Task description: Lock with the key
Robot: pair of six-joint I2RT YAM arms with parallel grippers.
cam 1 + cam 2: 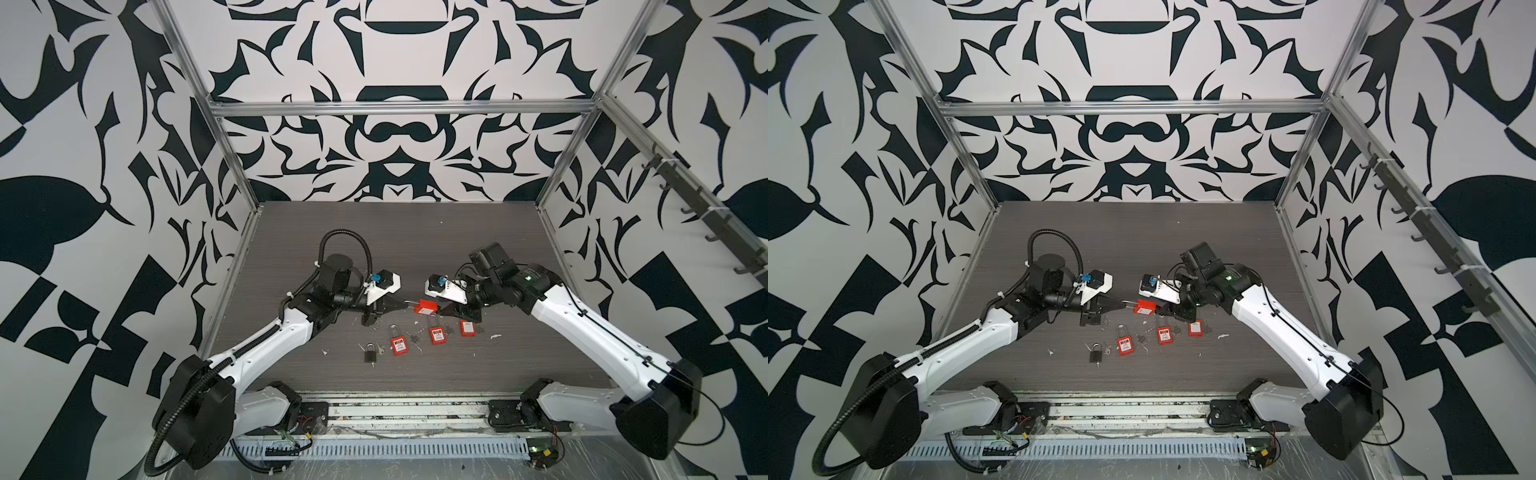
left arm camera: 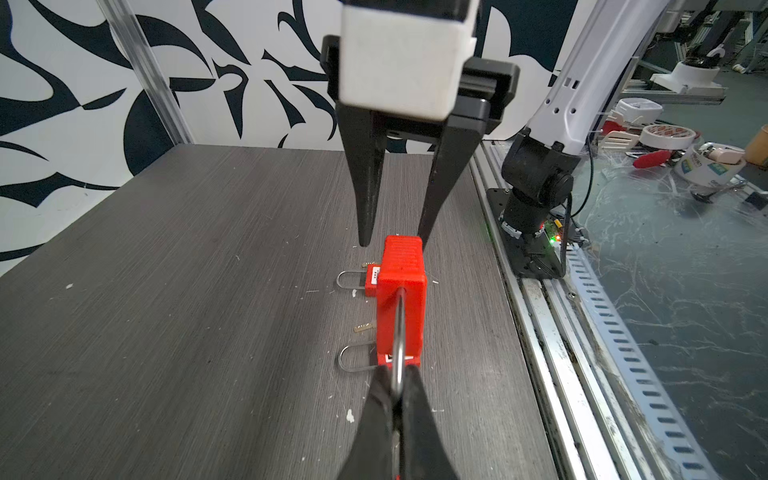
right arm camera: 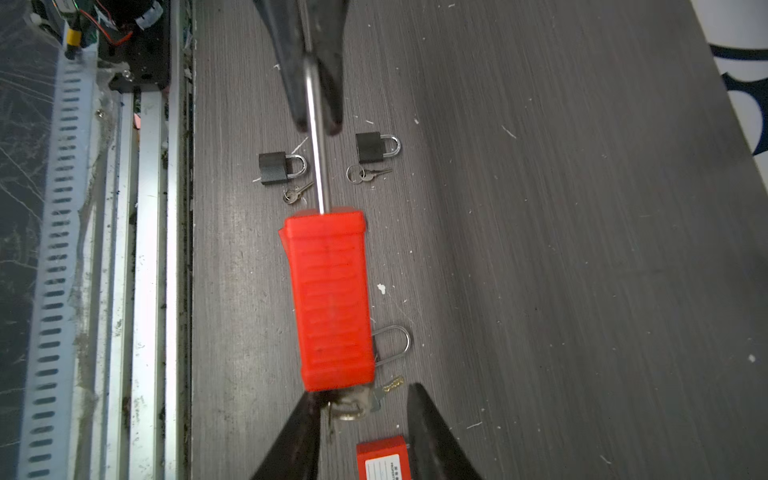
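Observation:
A red padlock [image 1: 427, 307] [image 1: 1144, 306] hangs lengthwise in the air between both arms above the table. My left gripper [image 2: 397, 374] [image 1: 409, 305] is shut on its steel shackle [image 3: 318, 145]. The ribbed red body [image 2: 401, 291] [image 3: 332, 299] points toward my right gripper [image 3: 361, 403] [image 1: 442, 309]. A key [image 3: 353, 405] on a ring sticks out of the body's bottom end. It sits between the right gripper's spread fingers, close to one finger and well clear of the other. The right gripper is open.
On the grey table [image 1: 415, 249] below lie three more red padlocks [image 1: 399, 345] [image 1: 436, 336] [image 1: 467, 328], each with loose keys nearby. A black padlock [image 1: 369, 353] and another black padlock [image 3: 370, 146] lie there too. The metal rail [image 1: 415, 411] runs along the front edge.

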